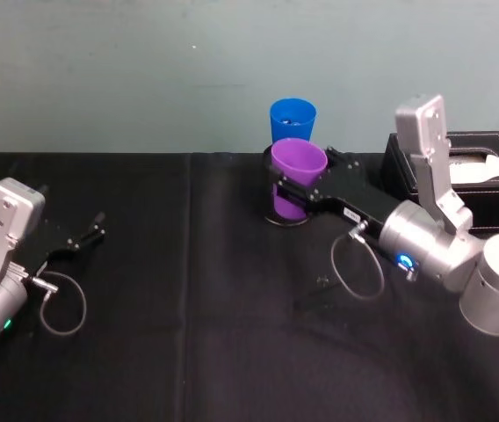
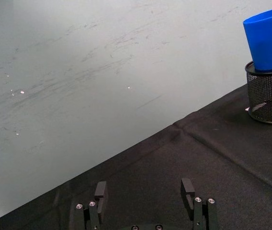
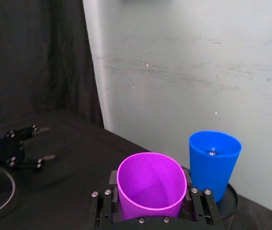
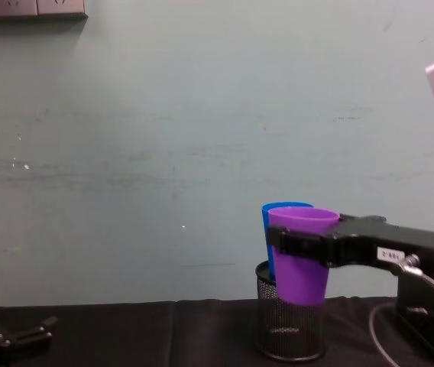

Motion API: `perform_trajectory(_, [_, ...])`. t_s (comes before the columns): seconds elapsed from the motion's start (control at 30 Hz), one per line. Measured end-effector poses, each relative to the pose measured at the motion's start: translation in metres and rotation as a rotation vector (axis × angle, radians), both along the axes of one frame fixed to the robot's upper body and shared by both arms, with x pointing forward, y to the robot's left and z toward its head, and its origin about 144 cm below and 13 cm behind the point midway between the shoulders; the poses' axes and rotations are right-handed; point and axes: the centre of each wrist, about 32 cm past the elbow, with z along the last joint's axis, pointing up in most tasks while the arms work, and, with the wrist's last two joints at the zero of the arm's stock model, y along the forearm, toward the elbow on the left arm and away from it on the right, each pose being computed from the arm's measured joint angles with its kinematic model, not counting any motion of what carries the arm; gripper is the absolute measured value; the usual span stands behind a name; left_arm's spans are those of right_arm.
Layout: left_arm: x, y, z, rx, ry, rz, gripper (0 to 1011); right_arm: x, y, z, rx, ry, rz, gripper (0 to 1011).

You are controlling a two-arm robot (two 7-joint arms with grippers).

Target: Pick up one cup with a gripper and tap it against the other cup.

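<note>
The right gripper (image 1: 295, 195), a black flat-jawed clamp on a silver cylindrical arm with a glowing blue ring, has its fingers (image 3: 104, 203) closed on the plain purple tapered plastic cup (image 1: 298, 176), one on each side of the wall below the rim. The purple cup is upright, mouth up, and is held clear of the tabletop (image 1: 188, 334); in the chest view its base hangs lower than the top of the black mesh pen holder (image 4: 289, 325). The plain bright blue tapered plastic cup (image 1: 292, 120) stands upright on top of that holder, beyond and to the right of the purple cup as seen from the fingers, toward the wall. The two cups are very close; whether their walls touch cannot be told. The tap, by this judgement, calls for a short push of the held cup away from the robot, long axis kept vertical. The left gripper (image 1: 78, 239) rests with its fingers spread, holding nothing, on the black cloth of the tabletop, well apart on the robot's left. A dark box holding white tissue (image 1: 495, 176) stands near the right arm; a pale green wall (image 4: 202, 115) closes the room behind.
</note>
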Motion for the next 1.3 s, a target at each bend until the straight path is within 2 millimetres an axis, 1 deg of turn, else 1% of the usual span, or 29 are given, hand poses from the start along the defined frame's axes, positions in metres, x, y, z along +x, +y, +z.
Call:
perform_trajectory(0.1, [0.000, 0.000, 0.000, 0.000, 0.000, 0.000, 1000, -0.006, -0.002, -0.002, -0.002, 0.000, 0.002, 736])
perform_trajectory(0.2, [0.000, 0.000, 0.000, 0.000, 0.000, 0.000, 1000, -0.016, -0.006, -0.009, -0.011, 0.003, 0.003, 736])
perform_trajectory(0.3, [0.000, 0.000, 0.000, 0.000, 0.000, 0.000, 1000, -0.022, -0.009, -0.014, -0.016, 0.005, 0.003, 736])
perform_trajectory(0.4, [0.000, 0.000, 0.000, 0.000, 0.000, 0.000, 1000, -0.032, -0.014, -0.024, -0.023, 0.011, -0.001, 736])
perform_trajectory(0.57, [0.000, 0.000, 0.000, 0.000, 0.000, 0.000, 1000, -0.040, -0.017, -0.034, -0.030, 0.008, 0.001, 736])
perform_trajectory(0.63, [0.000, 0.000, 0.000, 0.000, 0.000, 0.000, 1000, -0.045, -0.020, -0.042, -0.032, 0.000, -0.001, 736])
perform_trajectory(0.93, [0.000, 0.000, 0.000, 0.000, 0.000, 0.000, 1000, -0.058, -0.023, -0.058, -0.044, -0.018, -0.002, 736])
perform_trajectory(1.07, [0.000, 0.000, 0.000, 0.000, 0.000, 0.000, 1000, -0.064, -0.022, -0.068, -0.046, -0.020, -0.017, 736])
perform_trajectory(1.3, [0.000, 0.000, 0.000, 0.000, 0.000, 0.000, 1000, -0.068, -0.018, -0.083, -0.040, -0.009, -0.031, 736])
